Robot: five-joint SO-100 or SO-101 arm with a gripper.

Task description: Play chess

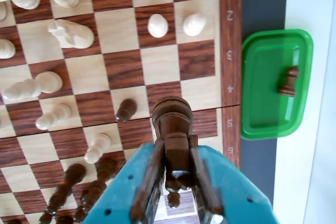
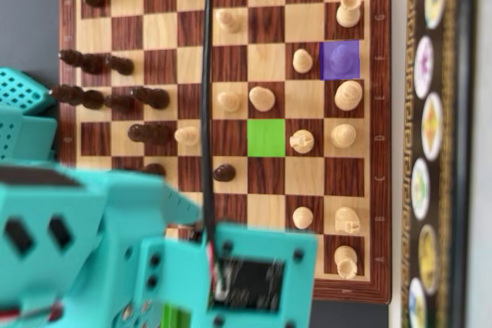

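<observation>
In the wrist view, a dark chess piece [image 1: 172, 121] is seen clamped between the two brown-padded fingers [image 1: 148, 179] of the teal hand [image 1: 173, 182], which enters from the bottom edge. The piece is held upright with its rounded head above the fingertips, over the right-hand part of the chessboard [image 1: 157, 66], near the board's numbered border. A small dark pawn [image 1: 126, 109] stands just to the left of the held piece. Pale pieces are spread over the upper and left squares, among them two pale pawns [image 1: 158, 25] side by side near the top right. A cluster of dark pieces [image 1: 79, 190] is seen at the lower left. Beside the board's right edge a green tray [image 1: 262, 114] lies on the dark worktop [image 1: 262, 3], and one dark pawn [image 1: 289, 81] lies in it.

In the overhead view, the chessboard [image 2: 361, 282] is seen from above, with dark pieces gathered on the left and pale ones on the right. One square is marked bright green [image 2: 266, 137] and another purple [image 2: 339, 60]. A single dark pawn [image 2: 224, 173] stands just left of and below the green square. The teal arm [image 2: 115, 228] covers the lower left corner of the board, and a black cable [image 2: 206, 97] runs up across it. The hand itself is partly visible at the end of the arm here.
</observation>
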